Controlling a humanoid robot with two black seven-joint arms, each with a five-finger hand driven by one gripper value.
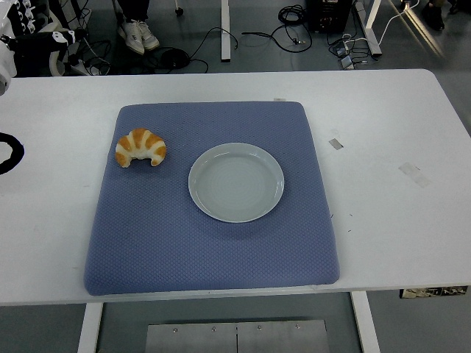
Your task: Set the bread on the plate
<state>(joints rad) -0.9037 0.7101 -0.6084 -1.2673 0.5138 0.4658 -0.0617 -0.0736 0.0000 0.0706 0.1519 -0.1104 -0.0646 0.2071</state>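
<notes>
Worktop (383, 220): white, spans the frame; floor with cables shows along the top.
Mat (147, 243): blue, textured, centre of frame, lying flat on the worktop.
Plate (236, 182): white, round, empty, on the mat just right of its centre.
Bread (140, 147): croissant, on the mat's upper left part, left of the plate and apart from it, its curved ends pointing down-frame.
Left hand (9, 153): only partly in view, at the top-left corner; cannot tell whether the fingers are wide or narrow.
Tape bits (413, 173): two small pieces on the bare worktop, right of the mat.
</notes>
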